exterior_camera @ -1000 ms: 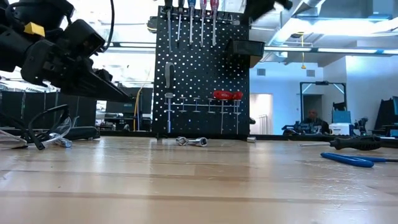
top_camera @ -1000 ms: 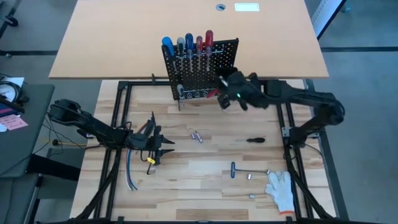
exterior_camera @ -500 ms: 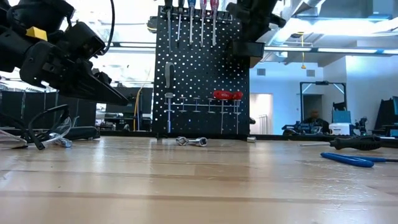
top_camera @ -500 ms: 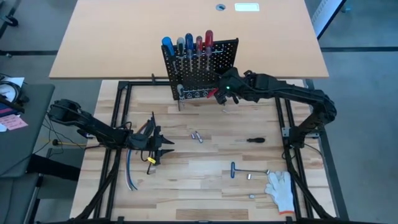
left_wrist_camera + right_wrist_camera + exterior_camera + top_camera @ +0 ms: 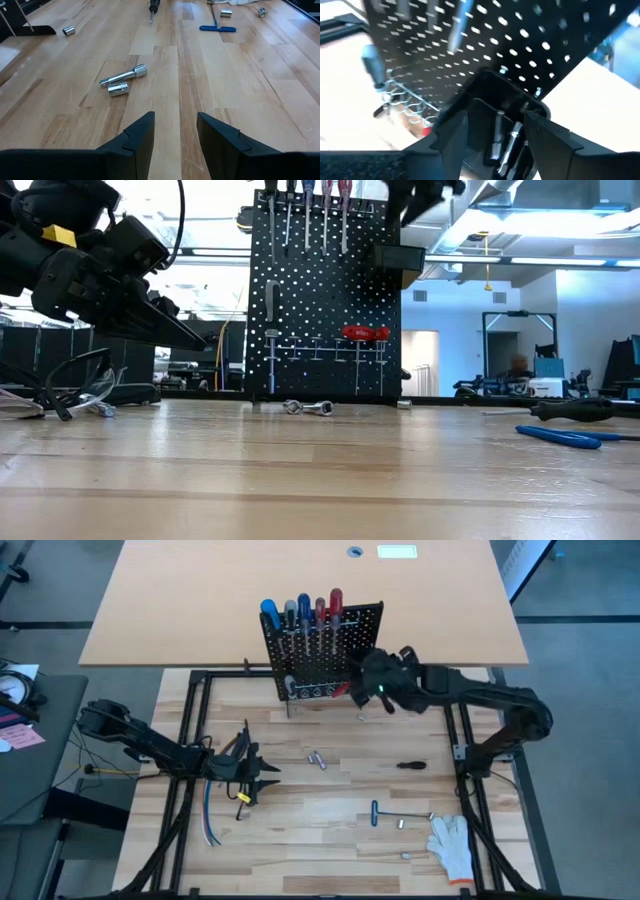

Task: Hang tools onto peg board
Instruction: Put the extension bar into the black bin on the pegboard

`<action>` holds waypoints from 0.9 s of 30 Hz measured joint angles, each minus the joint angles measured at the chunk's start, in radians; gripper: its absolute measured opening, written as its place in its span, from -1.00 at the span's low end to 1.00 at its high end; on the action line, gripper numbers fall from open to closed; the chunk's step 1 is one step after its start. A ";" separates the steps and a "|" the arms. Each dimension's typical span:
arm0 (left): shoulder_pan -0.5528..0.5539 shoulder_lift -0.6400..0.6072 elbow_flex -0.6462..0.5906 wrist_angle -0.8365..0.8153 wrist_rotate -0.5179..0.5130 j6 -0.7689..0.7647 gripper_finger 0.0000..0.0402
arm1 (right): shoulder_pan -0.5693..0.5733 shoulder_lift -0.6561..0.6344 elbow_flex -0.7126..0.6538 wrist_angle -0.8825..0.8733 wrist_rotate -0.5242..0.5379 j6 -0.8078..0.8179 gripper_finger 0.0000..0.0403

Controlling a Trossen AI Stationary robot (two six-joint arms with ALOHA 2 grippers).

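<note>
Tools were split between the peg board (image 5: 322,650) and the wooden table (image 5: 330,820). Five screwdrivers (image 5: 300,612) with blue, grey and red handles hung in a row along the board's top edge, and red-handled pliers (image 5: 365,332) sat on the wire rack lower down. The peg board stood upright at the far edge of the table, with a small black bin (image 5: 398,260) fixed at its upper corner on the right arm's side. The right gripper (image 5: 496,131) hovered directly over that bin, its fingers (image 5: 451,131) spread apart with nothing between them; thin metal bits (image 5: 506,142) lay inside the bin below. The left gripper (image 5: 175,131) waited low over the table's left side, fingers parted and empty, pointing toward a chrome socket extension (image 5: 123,76) and a loose socket (image 5: 118,89) lying beside it. Farther out on the table lay a black-handled screwdriver (image 5: 411,765), a blue T-handle key (image 5: 380,815), a few small sockets and a white glove (image 5: 452,842) near the front right corner. A bundle of cables (image 5: 210,815) trailed by the left arm.
</note>
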 joint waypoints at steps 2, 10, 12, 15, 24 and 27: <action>0.000 0.000 0.000 -0.001 0.000 0.000 -0.28 | 0.065 -0.006 0.000 -0.001 0.040 -0.020 0.02; 0.000 0.000 0.000 -0.014 0.000 -0.003 -0.28 | 0.393 0.015 -0.180 0.171 0.104 -0.027 0.03; 0.000 0.000 0.000 -0.016 0.000 -0.006 -0.28 | 0.452 0.020 -0.285 0.262 0.104 0.006 0.03; 0.000 0.000 0.000 -0.016 0.000 -0.008 -0.28 | 0.504 0.045 -0.435 0.431 0.104 0.102 0.03; 0.000 0.000 0.000 -0.004 0.000 -0.008 -0.28 | 0.435 0.301 -0.617 0.949 -0.055 0.166 0.13; 0.000 0.000 0.000 0.004 0.000 -0.008 -0.28 | 0.362 0.411 -0.587 1.005 -0.191 0.139 0.24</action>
